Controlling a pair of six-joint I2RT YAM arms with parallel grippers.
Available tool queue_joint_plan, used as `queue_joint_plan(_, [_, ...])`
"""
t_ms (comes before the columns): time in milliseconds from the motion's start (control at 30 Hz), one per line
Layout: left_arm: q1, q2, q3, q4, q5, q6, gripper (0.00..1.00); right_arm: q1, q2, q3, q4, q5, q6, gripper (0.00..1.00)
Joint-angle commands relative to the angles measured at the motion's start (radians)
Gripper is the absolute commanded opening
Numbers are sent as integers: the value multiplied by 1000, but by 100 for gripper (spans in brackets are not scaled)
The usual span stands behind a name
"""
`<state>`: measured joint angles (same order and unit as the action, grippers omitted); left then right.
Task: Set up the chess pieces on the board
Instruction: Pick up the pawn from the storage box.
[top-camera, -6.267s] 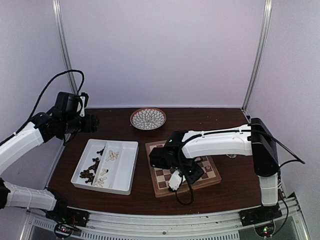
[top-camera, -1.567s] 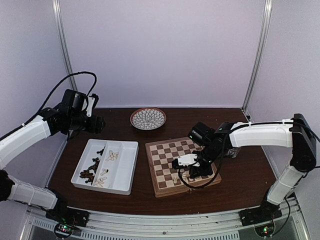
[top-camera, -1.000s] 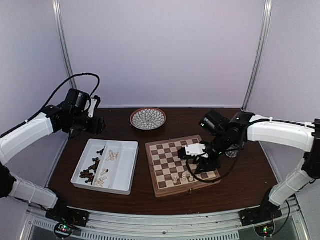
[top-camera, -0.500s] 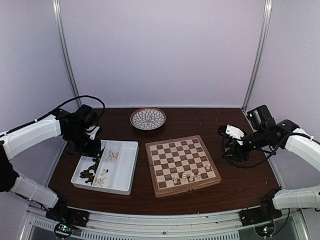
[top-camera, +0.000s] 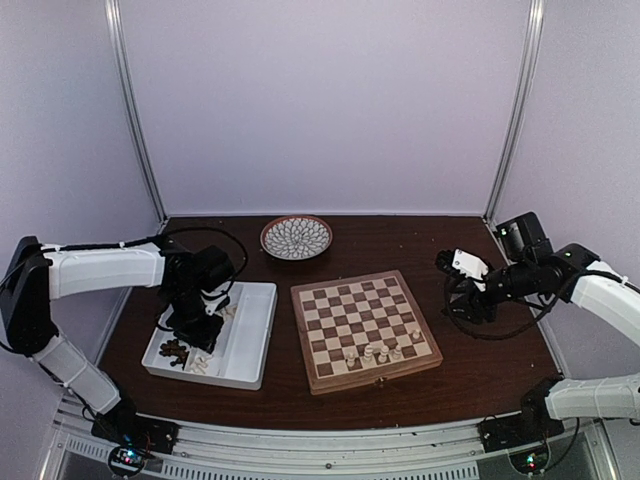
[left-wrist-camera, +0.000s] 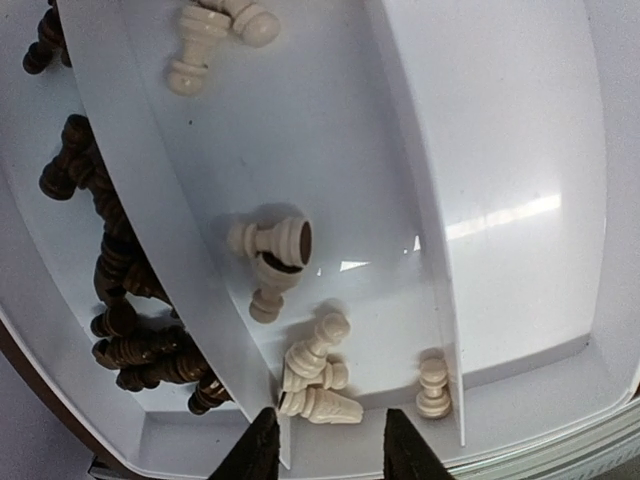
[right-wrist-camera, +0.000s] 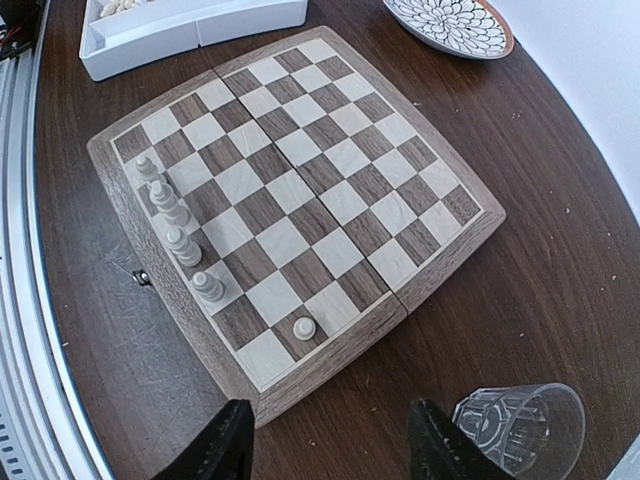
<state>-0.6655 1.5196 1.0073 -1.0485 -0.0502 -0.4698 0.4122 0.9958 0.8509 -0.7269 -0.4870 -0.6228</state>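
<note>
Cream chess piece (left-wrist-camera: 320, 403) on its side in white tray (left-wrist-camera: 500, 150), just ahead of left gripper (left-wrist-camera: 325, 445), between part-open empty jaws, long axis jaw to jaw. Right gripper (right-wrist-camera: 335, 450) part open, empty, farther off.

Five cream chess pieces (right-wrist-camera: 178, 243) on one board (right-wrist-camera: 300, 190) — one tray (right-wrist-camera: 190, 25), one plate (right-wrist-camera: 450, 22), one glass (right-wrist-camera: 520, 425).

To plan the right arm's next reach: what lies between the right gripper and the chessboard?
Only bare dark tabletop separates the right gripper and the chessboard, seen in the right wrist view; a clear glass stands aside.
</note>
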Motion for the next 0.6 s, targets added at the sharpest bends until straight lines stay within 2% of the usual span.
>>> queue_joint_plan(0, [-9,20,-27,-13,-37,28,37,-5,-13,-7,16,-24,-8,55])
queue_joint_plan(133, [-11,57,-50,49,-3,82,34,2,-3,-6,14,-24,-12,55])
queue_joint_plan(200, [-10,81,-52,53,-18,96,31,3,-4,-6,12,-25,-13,55])
queue_joint_plan(567, [-11,150,-55,98,-117,122,30,5,4,-7,7,-28,-21,55])
